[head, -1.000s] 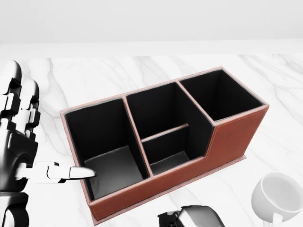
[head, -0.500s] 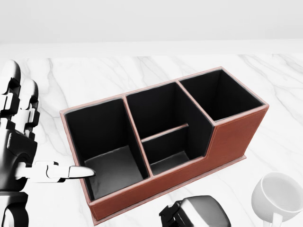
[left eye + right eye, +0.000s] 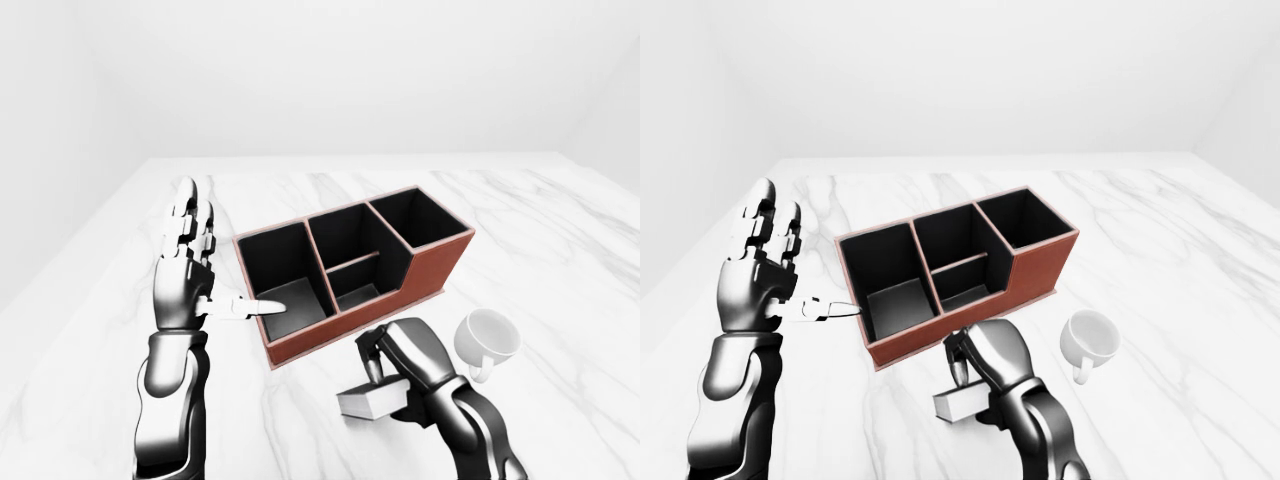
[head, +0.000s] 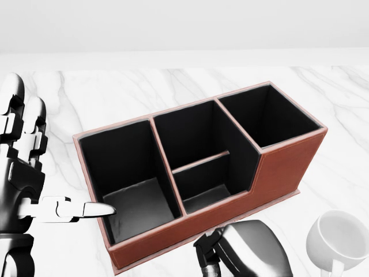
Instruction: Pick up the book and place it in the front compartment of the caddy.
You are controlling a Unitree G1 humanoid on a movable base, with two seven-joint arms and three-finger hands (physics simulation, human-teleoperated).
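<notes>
- On the white marble table [image 3: 560, 230], a brown caddy [image 3: 440, 265] with black-lined compartments stood slanting from near left to far right.
- Near the caddy's low near wall, the right hand [image 3: 405, 355] had its fingers curled down around a pale book [image 3: 372, 402], which sat level just beside the caddy, on the near side; whether it touched the table could not be told.
- Left of the caddy, the left hand [image 3: 185, 270] was raised with fingers spread and pointing up, its thumb [image 3: 245, 307] reaching sideways over the rim of the leftmost compartment.
- Right of the book, a white mug [image 3: 487, 340] stood upright on the marble, apart from the caddy.
</notes>
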